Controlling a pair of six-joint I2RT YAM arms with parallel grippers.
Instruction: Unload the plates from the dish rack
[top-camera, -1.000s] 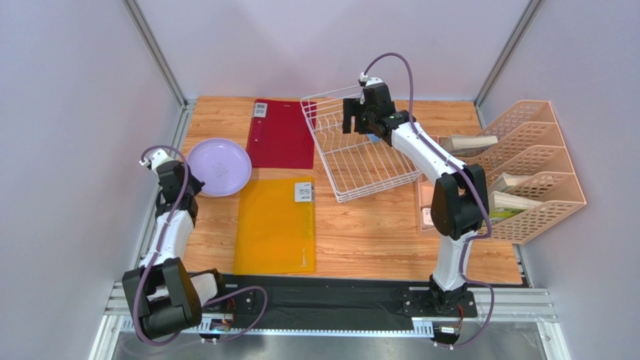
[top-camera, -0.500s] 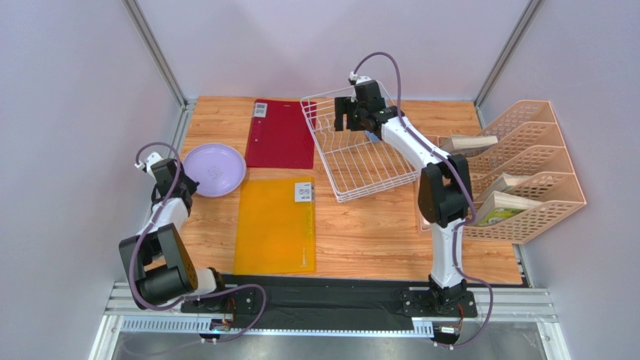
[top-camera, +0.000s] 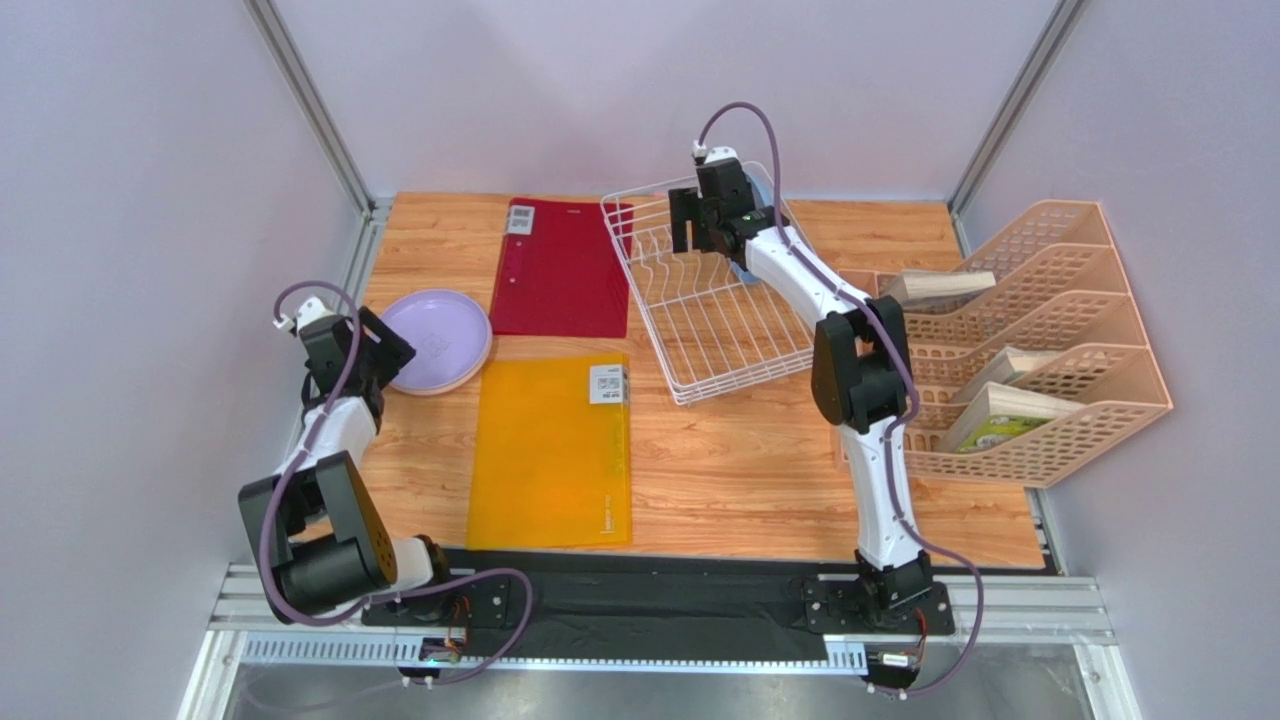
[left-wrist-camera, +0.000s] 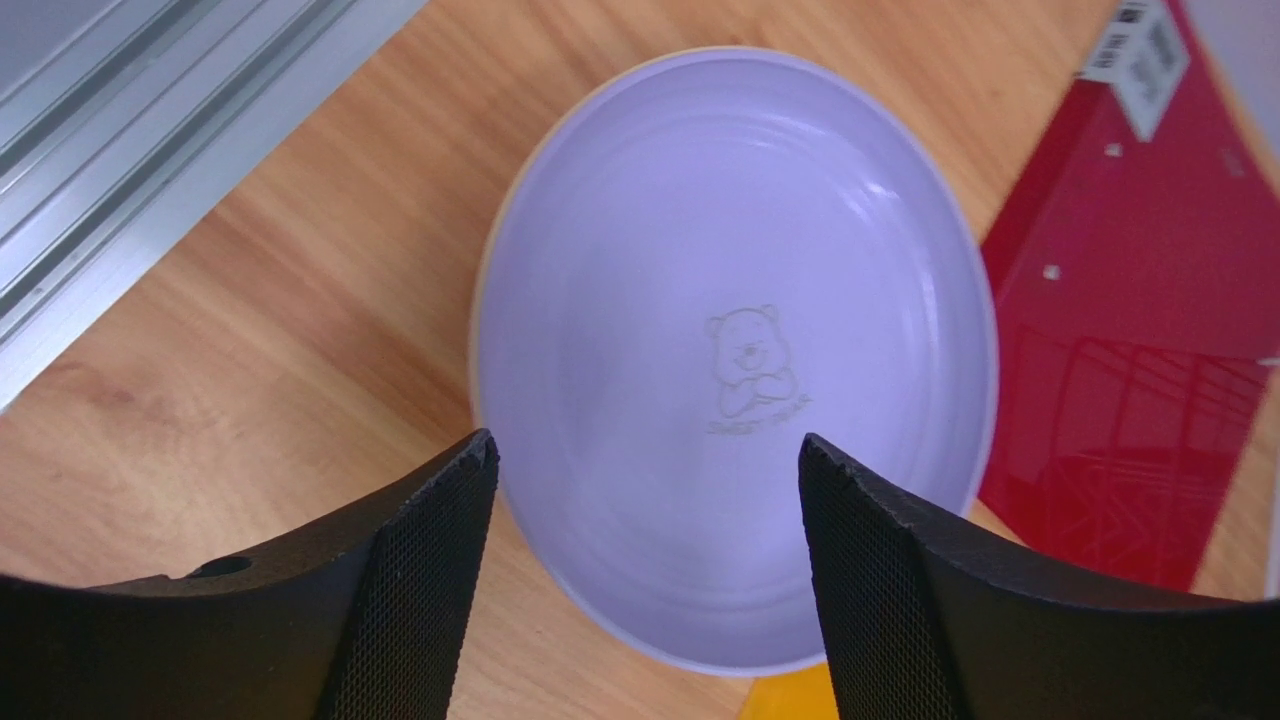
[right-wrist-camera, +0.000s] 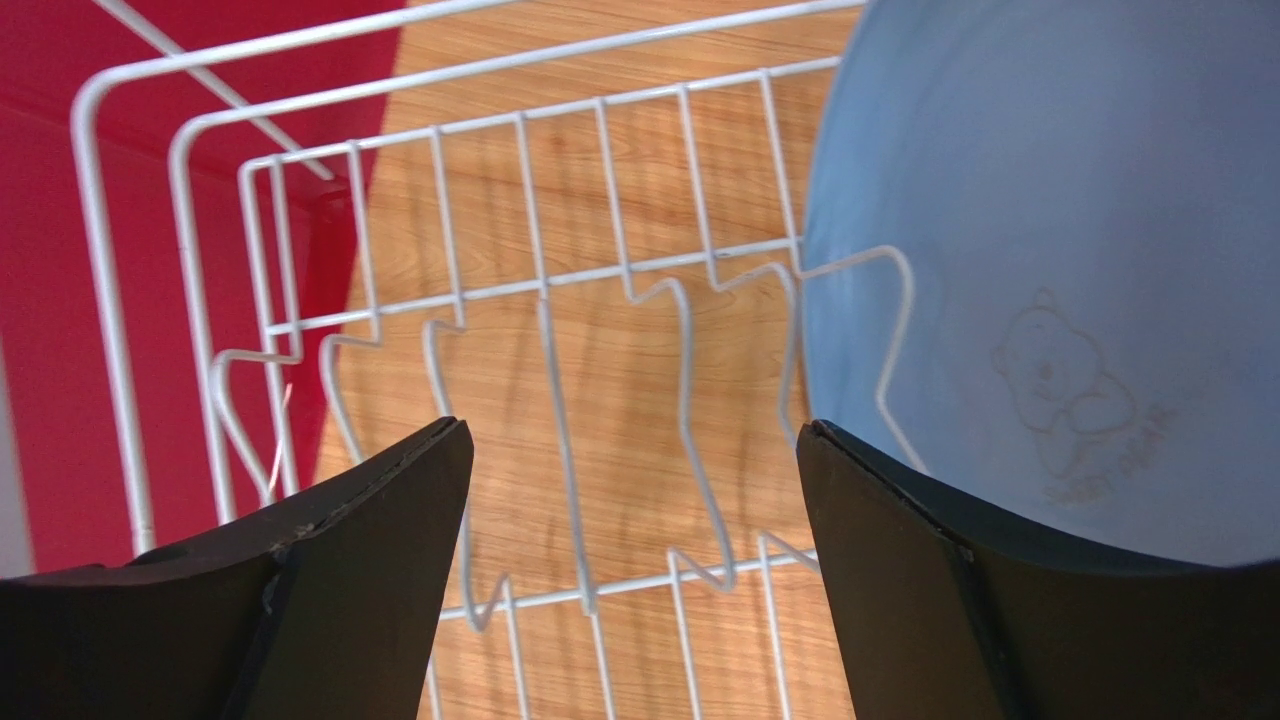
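Left gripper (left-wrist-camera: 646, 450): spread wide, close to the lavender plate (left-wrist-camera: 736, 360), which lies on the table (top-camera: 721, 465).
Right gripper (right-wrist-camera: 631, 435): spread wide, moved up to the blue plate (right-wrist-camera: 1052, 270) in the dish rack (top-camera: 721, 323).
Meaning: blue plate likely next.

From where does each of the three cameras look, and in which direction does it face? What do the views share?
Top external: high behind the robot, facing down on the table; left arm and right arm show whole.
Left wrist: on the left arm, facing down at the lavender plate; the open left gripper shows at the bottom.
Right wrist: on the right arm, facing into the dish rack and the light blue plate; the open right gripper shows.
Shared: the red folder appears in all three.
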